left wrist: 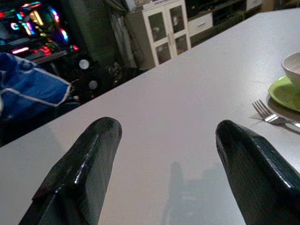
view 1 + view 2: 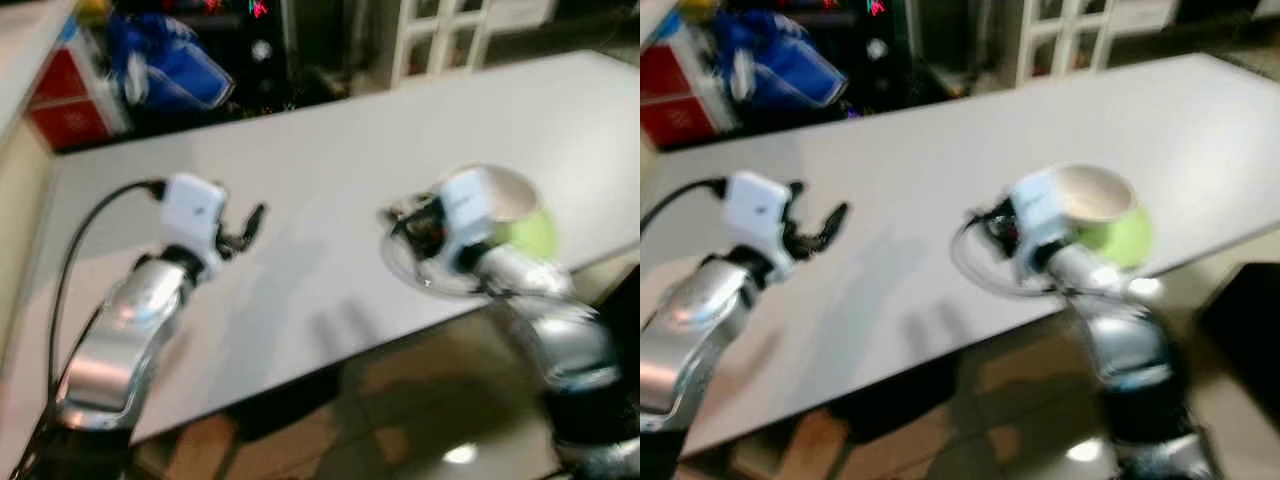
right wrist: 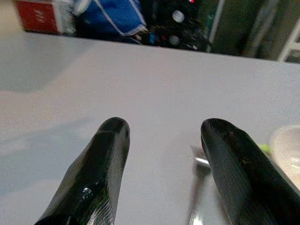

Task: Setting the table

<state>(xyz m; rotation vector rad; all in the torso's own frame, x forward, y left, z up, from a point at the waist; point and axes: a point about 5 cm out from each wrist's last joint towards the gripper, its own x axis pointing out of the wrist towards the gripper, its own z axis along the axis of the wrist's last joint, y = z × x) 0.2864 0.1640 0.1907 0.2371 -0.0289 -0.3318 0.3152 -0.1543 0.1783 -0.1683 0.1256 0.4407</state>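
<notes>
A white bowl (image 2: 510, 195) sits on a green plate (image 2: 535, 235) near the front right edge of the white table (image 2: 330, 150). A fork (image 1: 269, 115) lies on the table just left of the plate. My right gripper (image 2: 405, 225) hovers open over the table beside the plate, with the fork (image 3: 199, 161) and the bowl (image 3: 286, 145) close to its fingers. My left gripper (image 2: 250, 225) is open above the bare left part of the table, holding nothing; past its fingers (image 1: 93, 150) I see the plate (image 1: 283, 91). The eye views are blurred.
Behind the table's far edge lie a blue bag (image 2: 165, 60), a red box (image 2: 65, 95) and a white cabinet (image 2: 440, 35). Tiled floor (image 2: 400, 400) shows below the table's front edge. The table's far right half is bare.
</notes>
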